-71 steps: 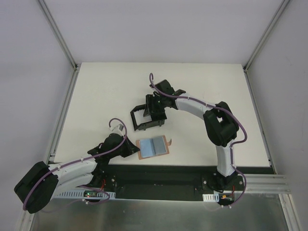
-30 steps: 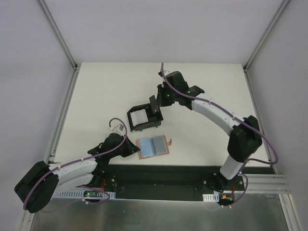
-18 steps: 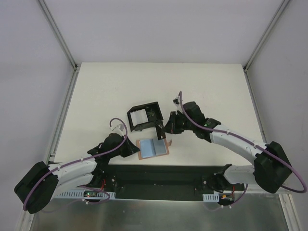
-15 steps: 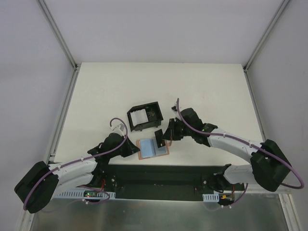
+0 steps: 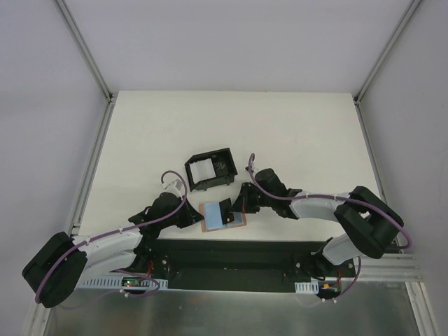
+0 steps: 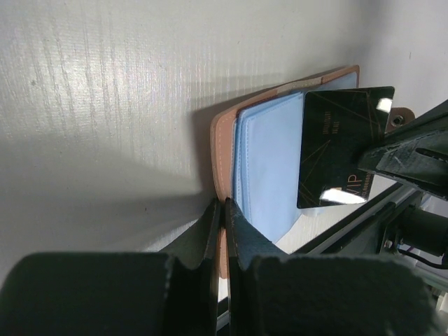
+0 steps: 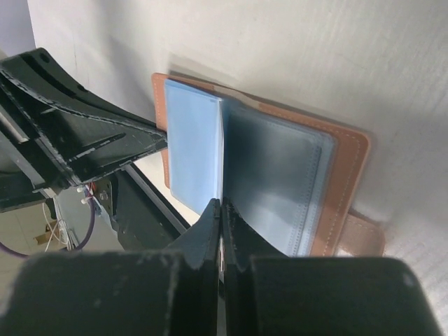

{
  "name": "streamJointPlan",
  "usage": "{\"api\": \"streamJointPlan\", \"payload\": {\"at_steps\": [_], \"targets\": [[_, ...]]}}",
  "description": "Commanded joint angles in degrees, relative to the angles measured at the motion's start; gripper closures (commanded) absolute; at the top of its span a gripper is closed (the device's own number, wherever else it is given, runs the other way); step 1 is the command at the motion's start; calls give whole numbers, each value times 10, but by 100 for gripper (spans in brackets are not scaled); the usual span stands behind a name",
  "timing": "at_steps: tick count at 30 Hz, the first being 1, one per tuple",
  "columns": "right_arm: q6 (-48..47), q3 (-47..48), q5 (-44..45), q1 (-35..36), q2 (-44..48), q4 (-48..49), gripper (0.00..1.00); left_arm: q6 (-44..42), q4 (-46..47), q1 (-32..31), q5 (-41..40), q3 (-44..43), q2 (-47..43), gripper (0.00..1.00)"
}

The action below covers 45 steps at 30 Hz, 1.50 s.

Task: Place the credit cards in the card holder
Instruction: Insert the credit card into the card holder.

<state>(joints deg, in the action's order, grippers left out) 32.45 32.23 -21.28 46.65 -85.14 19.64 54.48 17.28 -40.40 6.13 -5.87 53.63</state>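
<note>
- Top external shows me the card holder (image 5: 212, 214) lying open near the middle of the tabletop's (image 5: 294, 133) near edge, with its blue sleeves (image 6: 269, 161) facing up.
- My left claw (image 5: 194, 217) is pressed together on the card holder's left tan edge. The left wrist view shows that edge running in between the fingers.
- My right claw (image 5: 236, 204) is clamped on a black credit card (image 5: 225, 208), held over the open sleeves. I cannot tell whether it touches them.
- Just behind the card holder, apart from it, sits a black box frame (image 5: 210, 168).
</note>
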Motion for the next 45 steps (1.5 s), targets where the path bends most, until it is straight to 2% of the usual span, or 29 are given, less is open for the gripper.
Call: {"api": "streamJointPlan", "payload": {"at_steps": [1,20,26,31,40,45], "targets": [[20,-23,-10,4,-4,60,100,-15,-51,5,-2,3,10,100],[53,-45,-13,16,-62,124,100,-14,-44,5,0,-1,24,100],[55,-58,4,18,-25,103,100,-7,-45,5,-4,4,14,100],[69,-38,-7,31,-71,109,100,-7,-44,5,-3,2,14,100],[114,6,55,85,-113,114,91,6,-29,5,2,9,11,100],[93,-7,109,87,-62,71,73,8,-28,5,2,13,6,100]]}}
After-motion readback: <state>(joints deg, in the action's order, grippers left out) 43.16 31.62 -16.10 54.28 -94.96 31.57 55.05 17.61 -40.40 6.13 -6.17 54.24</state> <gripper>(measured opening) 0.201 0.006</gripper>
